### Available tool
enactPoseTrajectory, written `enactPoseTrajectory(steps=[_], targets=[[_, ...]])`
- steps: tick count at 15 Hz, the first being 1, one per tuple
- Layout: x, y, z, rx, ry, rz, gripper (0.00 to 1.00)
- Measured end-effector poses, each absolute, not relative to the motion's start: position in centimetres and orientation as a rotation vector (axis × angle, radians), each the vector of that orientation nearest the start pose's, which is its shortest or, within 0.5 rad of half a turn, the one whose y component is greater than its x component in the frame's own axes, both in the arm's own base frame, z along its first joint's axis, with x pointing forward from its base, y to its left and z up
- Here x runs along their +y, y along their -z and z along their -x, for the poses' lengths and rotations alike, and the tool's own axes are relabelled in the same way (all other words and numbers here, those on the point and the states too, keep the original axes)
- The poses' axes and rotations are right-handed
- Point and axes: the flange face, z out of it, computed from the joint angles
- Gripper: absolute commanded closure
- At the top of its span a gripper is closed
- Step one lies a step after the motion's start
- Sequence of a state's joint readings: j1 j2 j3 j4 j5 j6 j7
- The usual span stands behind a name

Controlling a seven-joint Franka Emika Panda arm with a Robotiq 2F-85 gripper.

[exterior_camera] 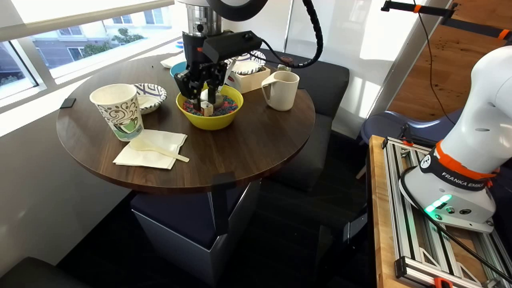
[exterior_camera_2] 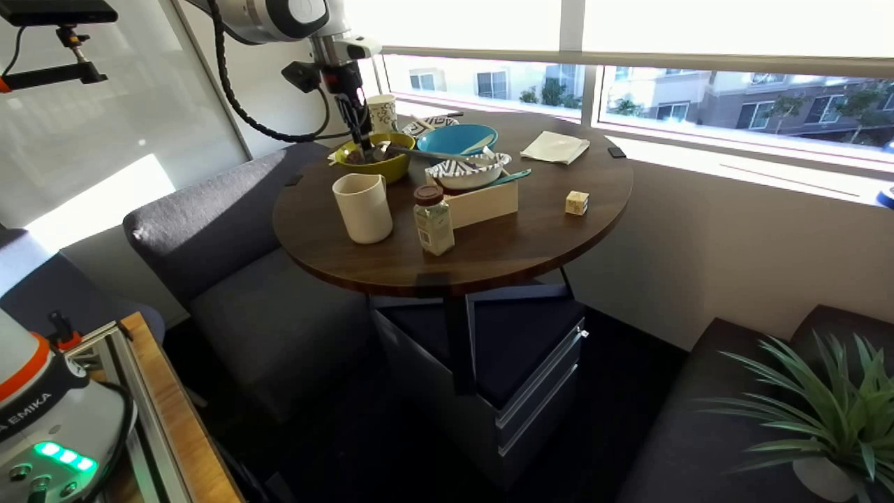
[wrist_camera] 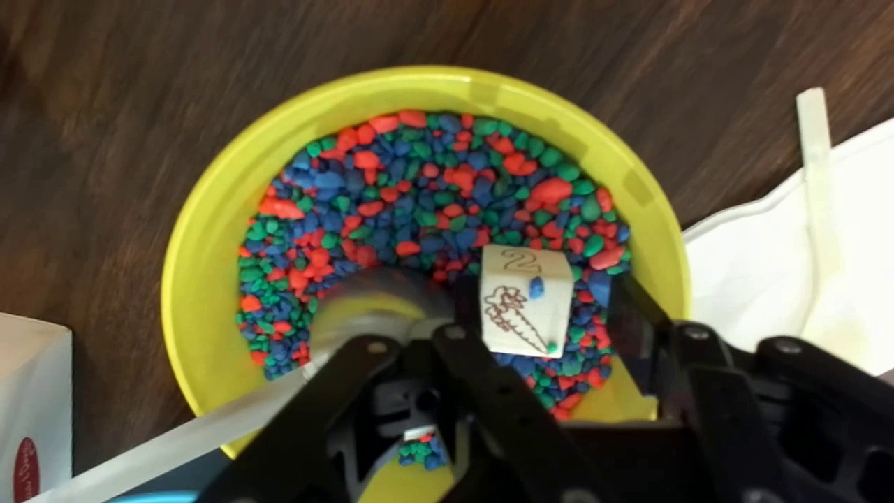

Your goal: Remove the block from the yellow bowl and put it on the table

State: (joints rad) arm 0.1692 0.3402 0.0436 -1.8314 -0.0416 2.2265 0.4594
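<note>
The yellow bowl (exterior_camera: 212, 123) stands on the dark brown round table (exterior_camera: 248, 156); the bowl shows in an exterior view (exterior_camera_2: 394, 170) and in the wrist view (wrist_camera: 199, 279). It holds red, blue and green pebbles. A pale wooden block (wrist_camera: 525, 304) with a carrot drawing and a "2" lies on the pebbles; it also shows in an exterior view (exterior_camera: 207, 109). My gripper (wrist_camera: 548, 307) is down in the bowl, open, with one finger on each side of the block. The left finger is close to or touching the block. A gap with pebbles separates the right finger from it.
A metal ladle (wrist_camera: 370, 314) lies in the bowl beside the left finger. Around the bowl stand a white mug (exterior_camera: 282, 92), a paper cup (exterior_camera: 120, 114), a blue bowl (exterior_camera_2: 454, 136), a wooden box (exterior_camera_2: 482, 204) and a shaker (exterior_camera_2: 434, 227). Another block (exterior_camera_2: 577, 203) sits on the table.
</note>
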Motion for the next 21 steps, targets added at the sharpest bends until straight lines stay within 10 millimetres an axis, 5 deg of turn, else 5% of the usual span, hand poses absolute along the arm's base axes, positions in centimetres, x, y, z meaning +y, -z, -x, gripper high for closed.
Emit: enactPoseTrajectory(steps=[6, 12, 13, 17, 21], targets=[[12.76, -35.09, -62.60, 0.388, 0.073, 3.125, 0.44], [12.44, -34.50, -62.65, 0.414, 0.057, 3.127, 0.76], [12.45, -34.38, -62.66, 0.415, 0.054, 3.128, 0.72], [12.45, -34.39, -62.67, 0.415, 0.054, 3.128, 0.91], [12.48, -34.54, -62.70, 0.415, 0.059, 3.127, 0.91]])
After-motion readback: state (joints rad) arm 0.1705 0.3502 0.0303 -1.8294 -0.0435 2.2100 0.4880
